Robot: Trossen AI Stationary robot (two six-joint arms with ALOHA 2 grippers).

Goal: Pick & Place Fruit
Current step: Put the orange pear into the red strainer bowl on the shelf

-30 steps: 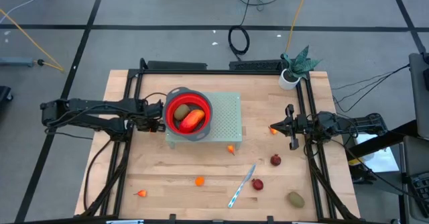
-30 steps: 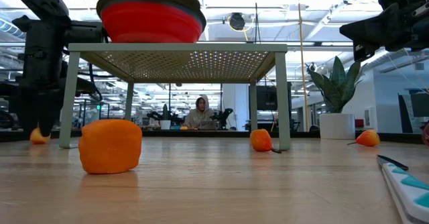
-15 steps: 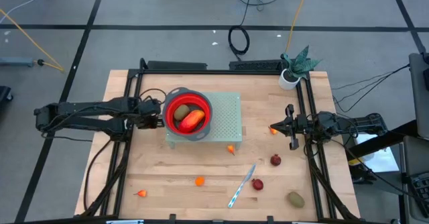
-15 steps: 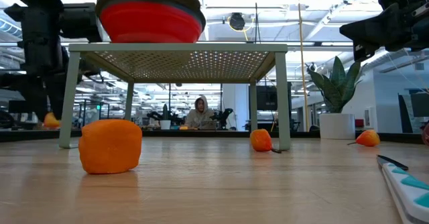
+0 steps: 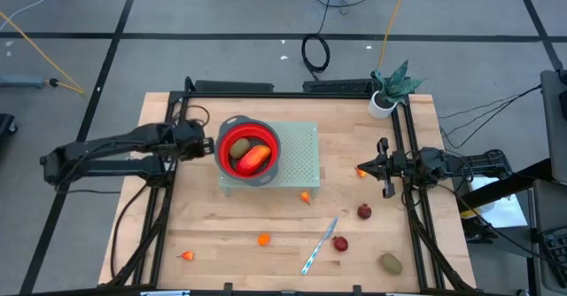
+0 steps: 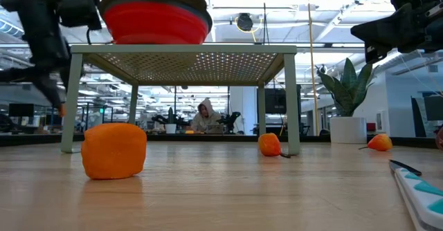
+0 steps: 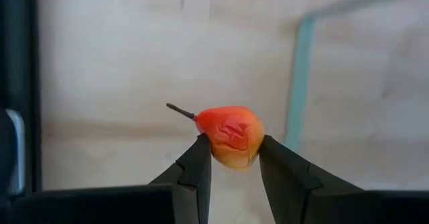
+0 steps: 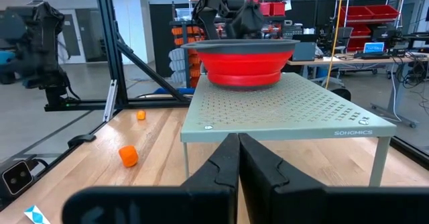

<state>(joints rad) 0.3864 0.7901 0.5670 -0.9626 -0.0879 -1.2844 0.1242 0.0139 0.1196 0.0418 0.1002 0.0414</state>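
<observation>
You are pinching a small orange-red fruit [image 7: 230,136] in the left gripper [image 7: 231,158], just left of the red bowl [image 5: 249,149]. It looks light, smooth, slip-prone; the hold across its middle looks right. Right gripper [image 8: 238,151] is waiting closed, empty, far right.

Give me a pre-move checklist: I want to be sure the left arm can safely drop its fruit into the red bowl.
1. Grip: left claw shut on the small orange-red stemmed toy fruit: ok.
2. Position: left claw beside the red collapsible bowl, not over it: not ok.
3. Bowl seat: bowl upright on the pale green perforated metal stand: ok.
4. Room in bowl: holds an orange fruit and an olive-brown one, space left: ok.
5. Right claw parked shut by the table's right edge, apart: ok.
</observation>
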